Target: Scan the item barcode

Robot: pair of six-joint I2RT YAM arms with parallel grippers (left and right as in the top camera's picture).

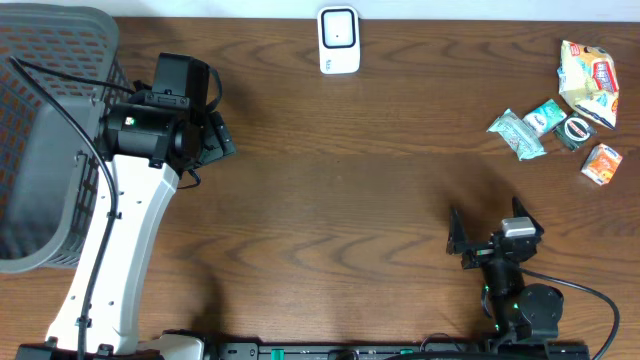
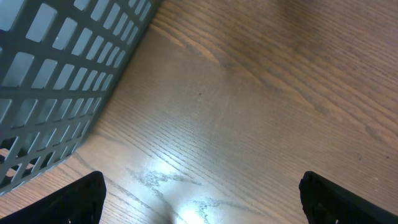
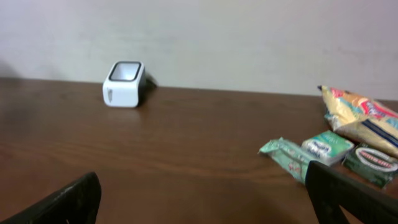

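The white barcode scanner (image 1: 338, 40) stands at the table's far edge, also seen as the small white box (image 3: 124, 84) in the right wrist view. Several packaged items lie at the far right: a yellow snack bag (image 1: 590, 78) (image 3: 360, 118), a green packet (image 1: 517, 135) (image 3: 286, 155), a pale green box (image 1: 545, 117) (image 3: 326, 146), a dark packet (image 1: 575, 130) (image 3: 373, 163) and an orange box (image 1: 601, 164). My right gripper (image 1: 488, 228) (image 3: 205, 199) hovers open near the front edge, facing them, holding nothing. My left gripper (image 1: 212, 138) (image 2: 202, 202) is open over bare wood beside the basket.
A grey mesh basket (image 1: 40, 130) (image 2: 56, 81) fills the table's left end, right beside the left arm. A pale wall rises behind the far edge of the table.
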